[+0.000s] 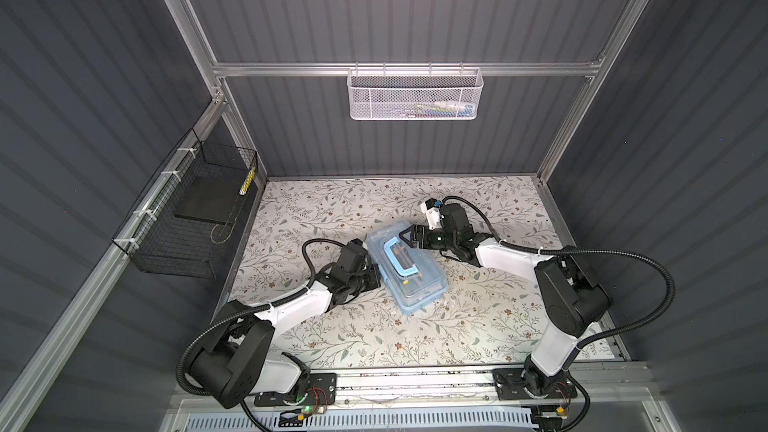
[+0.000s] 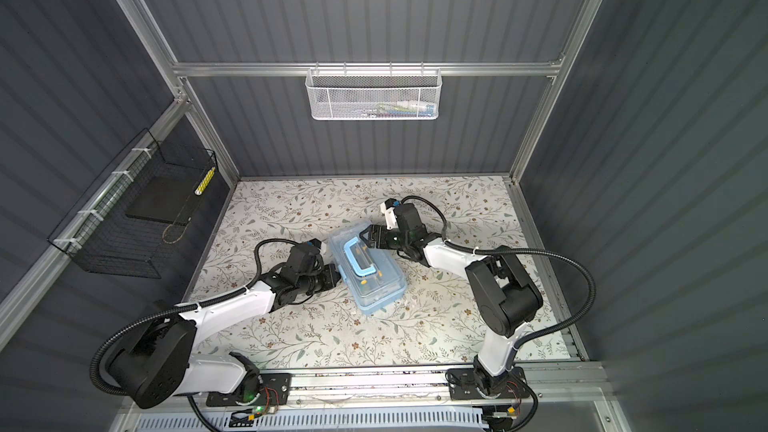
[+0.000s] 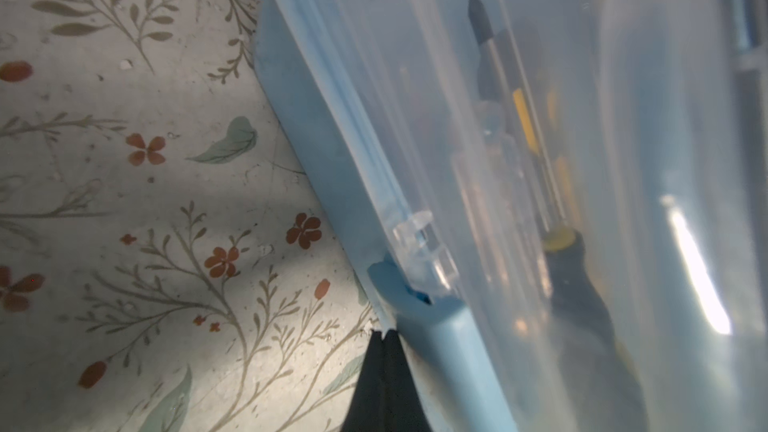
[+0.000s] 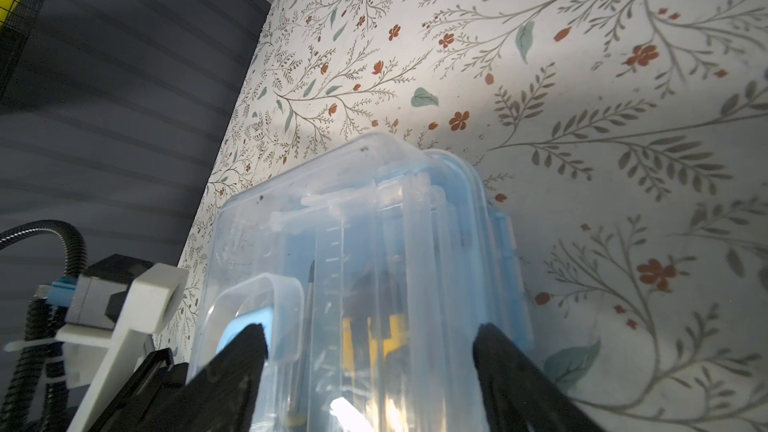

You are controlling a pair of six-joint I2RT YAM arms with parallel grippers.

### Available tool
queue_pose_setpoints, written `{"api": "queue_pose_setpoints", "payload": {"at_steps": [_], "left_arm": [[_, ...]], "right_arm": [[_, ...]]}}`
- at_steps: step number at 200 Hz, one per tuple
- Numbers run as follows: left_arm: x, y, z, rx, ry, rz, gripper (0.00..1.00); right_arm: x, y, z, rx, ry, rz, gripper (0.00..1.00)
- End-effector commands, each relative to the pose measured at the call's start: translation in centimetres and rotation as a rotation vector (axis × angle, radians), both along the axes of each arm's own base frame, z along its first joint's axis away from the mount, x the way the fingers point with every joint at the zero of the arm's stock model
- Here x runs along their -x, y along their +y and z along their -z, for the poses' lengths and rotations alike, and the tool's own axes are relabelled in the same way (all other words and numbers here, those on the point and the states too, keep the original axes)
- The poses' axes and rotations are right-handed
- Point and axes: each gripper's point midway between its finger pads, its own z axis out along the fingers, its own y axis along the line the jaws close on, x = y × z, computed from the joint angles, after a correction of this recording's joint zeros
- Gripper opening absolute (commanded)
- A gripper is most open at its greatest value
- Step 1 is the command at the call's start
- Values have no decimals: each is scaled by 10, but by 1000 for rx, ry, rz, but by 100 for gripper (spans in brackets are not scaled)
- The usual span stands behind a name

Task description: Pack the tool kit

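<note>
Black-and-yellow tools (image 3: pixel 569 284) lie inside our small light-blue, clear-lidded plastic tool kit (image 1: pixel 415 284) mid-frame; left fingers (image 3: pixel 374 371) closed at its side, right fingers (image 4: pixel 511 367) spread, so we reckon latching remains.

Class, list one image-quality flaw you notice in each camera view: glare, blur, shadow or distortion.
Left wrist view: glare streaks the clear lid of the tool kit, soft from closeness. Right wrist view: the kit's near end blurs, and shade falls unevenly over the floral table. In both top views: sharp focus, but the frame uprights splay outward.
</note>
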Motion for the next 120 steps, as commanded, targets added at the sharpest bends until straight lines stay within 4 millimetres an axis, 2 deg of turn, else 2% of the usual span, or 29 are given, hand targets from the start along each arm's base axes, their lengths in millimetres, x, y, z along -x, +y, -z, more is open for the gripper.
{"api": "queue_pose_setpoints", "payload": {"at_steps": [1,28,45,71,94,117,120], "left_arm": [[-26,-95,-216,536,-582,258,0],[-32,-100,-229,543,-609,262,0],[-32,-110,-238,564,-612,309,0],[-36,-119,-242,598,-593,324,0],[-39,-111,-218,498,-537,293,0],[-42,-83,-185,341,-462,212,0],[-42,-78,-181,324,-450,200,4]], "right_arm": [[145,38,99,133,439,-326,81],[149,41,99,168,431,-338,80],[154,44,100,197,424,-351,80],[155,45,102,222,424,-353,80],[150,37,100,220,413,-312,81],[139,25,95,166,405,-259,81],[138,24,95,161,406,-253,81]]}}
